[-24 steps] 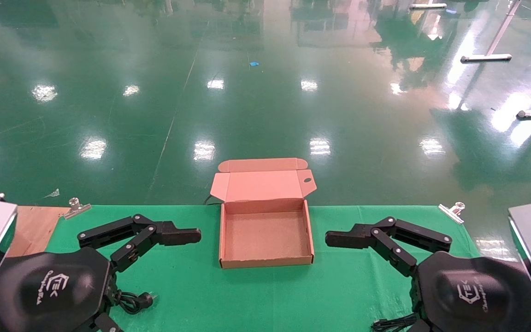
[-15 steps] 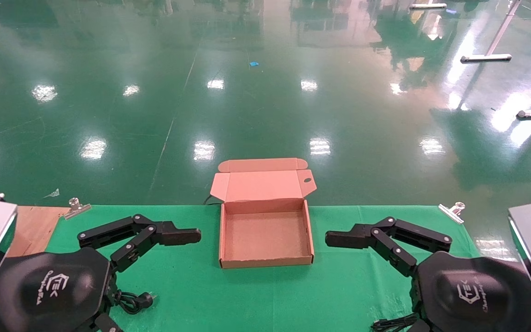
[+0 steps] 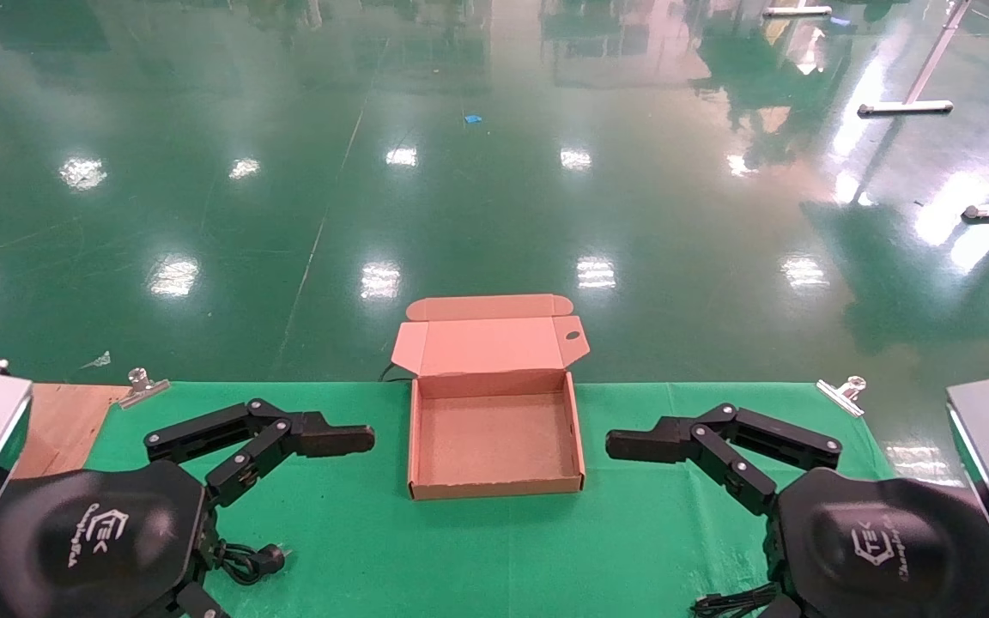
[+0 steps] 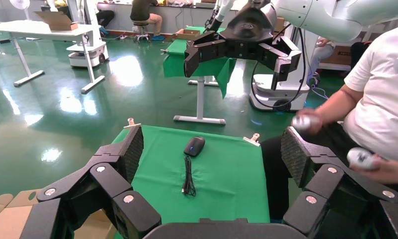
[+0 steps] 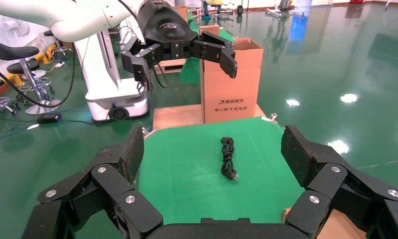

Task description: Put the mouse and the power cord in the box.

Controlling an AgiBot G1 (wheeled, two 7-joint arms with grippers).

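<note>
Open cardboard box mid-desk, power cord half hidden under left hand, mouse unseen beneath right hand, both hands spread apart, empty.

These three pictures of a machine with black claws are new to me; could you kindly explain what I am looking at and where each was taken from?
It is a two-armed robot at a table with a green cloth. The wide picture comes from a camera on its head, looking down. Its left gripper and right gripper hover on either side of an open cardboard box, which has nothing in it. Both grippers are open and hold nothing.

The other two pictures come from cameras on the wrists, looking out between each gripper's own fingers toward the opposite arm. The left wrist view shows the mouse, with its thin cable, lying on the cloth. The right wrist view shows the coiled power cord, also on the cloth.
</note>
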